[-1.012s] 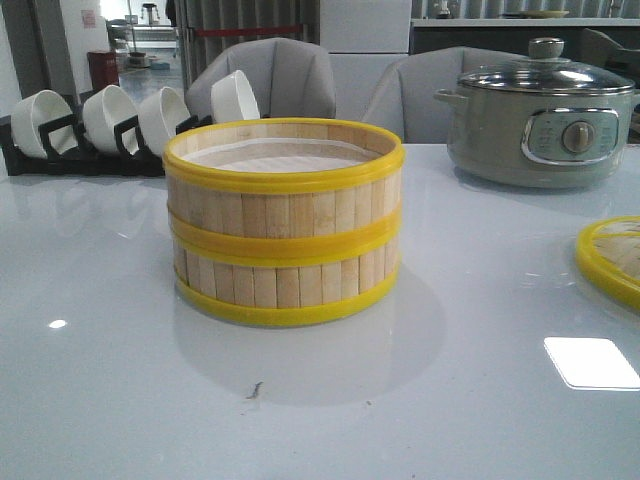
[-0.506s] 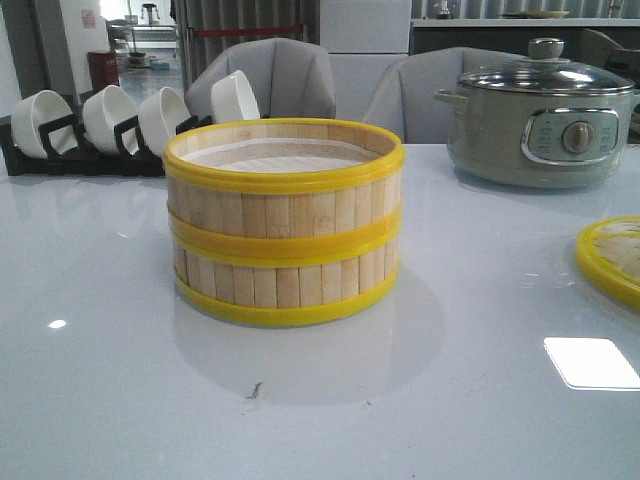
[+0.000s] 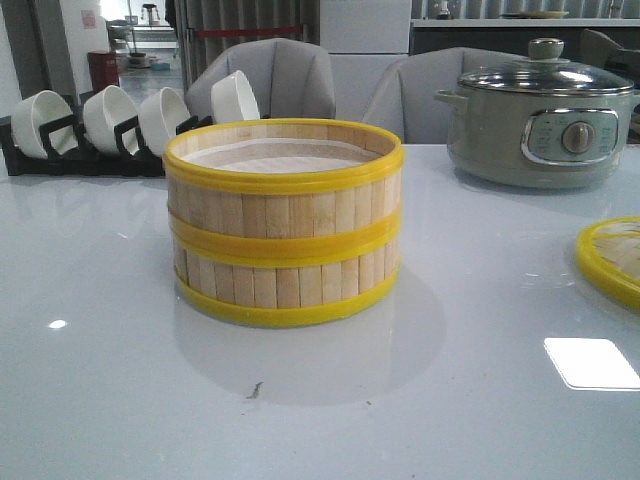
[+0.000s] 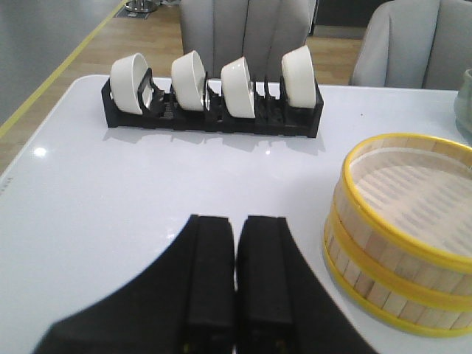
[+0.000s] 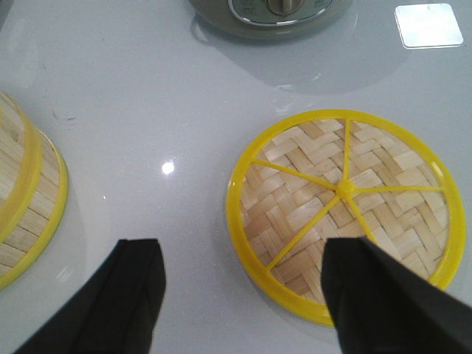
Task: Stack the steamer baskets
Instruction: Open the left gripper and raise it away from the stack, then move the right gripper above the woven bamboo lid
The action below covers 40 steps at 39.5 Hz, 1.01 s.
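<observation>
Two steamer baskets (image 3: 285, 225) stand stacked one on the other in the middle of the white table, with bamboo slat walls, yellow rims and a pale liner inside the top one. The stack also shows in the left wrist view (image 4: 402, 236) and at the edge of the right wrist view (image 5: 26, 199). My left gripper (image 4: 237, 221) is shut and empty, above the table beside the stack. My right gripper (image 5: 243, 254) is open and empty, above a flat round woven lid with a yellow rim and spokes (image 5: 346, 206). Neither gripper shows in the front view.
A grey-green electric pot with a glass lid (image 3: 540, 115) stands at the back right. A black rack with white bowls (image 3: 100, 130) stands at the back left. The woven lid (image 3: 612, 258) lies at the table's right edge. Grey chairs stand behind the table.
</observation>
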Each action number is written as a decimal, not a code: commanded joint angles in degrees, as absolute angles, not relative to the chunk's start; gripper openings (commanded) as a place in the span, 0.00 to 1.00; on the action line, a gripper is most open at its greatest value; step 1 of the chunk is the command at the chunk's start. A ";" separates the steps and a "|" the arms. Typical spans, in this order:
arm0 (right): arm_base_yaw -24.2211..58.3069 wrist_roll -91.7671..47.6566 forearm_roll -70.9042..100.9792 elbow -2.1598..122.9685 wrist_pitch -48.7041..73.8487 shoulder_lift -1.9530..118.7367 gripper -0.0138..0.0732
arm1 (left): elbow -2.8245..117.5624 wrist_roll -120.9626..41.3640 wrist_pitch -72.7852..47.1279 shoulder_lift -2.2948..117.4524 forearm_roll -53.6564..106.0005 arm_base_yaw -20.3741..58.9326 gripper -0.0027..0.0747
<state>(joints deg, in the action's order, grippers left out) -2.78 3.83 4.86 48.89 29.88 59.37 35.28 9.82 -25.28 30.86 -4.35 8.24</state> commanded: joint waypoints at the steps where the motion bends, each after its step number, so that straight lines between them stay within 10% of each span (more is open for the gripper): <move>1: -2.76 3.40 4.83 50.81 26.40 58.75 0.80 | 32.19 10.50 -17.58 27.82 -3.59 8.40 0.14; 18: -2.76 3.40 4.83 50.81 27.09 58.75 0.78 | 27.56 10.50 -16.43 25.43 -4.31 8.40 0.14; 23: -2.76 3.40 4.83 50.81 28.26 58.75 0.61 | 27.56 10.50 -16.45 25.43 -5.06 8.40 0.14; 29: -2.76 3.40 4.83 50.81 30.50 58.75 0.16 | 27.56 10.50 -16.45 25.43 -5.12 8.40 0.14; 40: -2.76 3.40 5.24 50.70 33.16 58.75 0.19 | 27.56 10.50 -16.45 25.43 -5.12 8.40 0.14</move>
<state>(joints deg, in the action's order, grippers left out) -2.78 3.83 4.96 48.89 35.01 59.37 25.80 9.91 -21.48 25.28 -4.94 8.24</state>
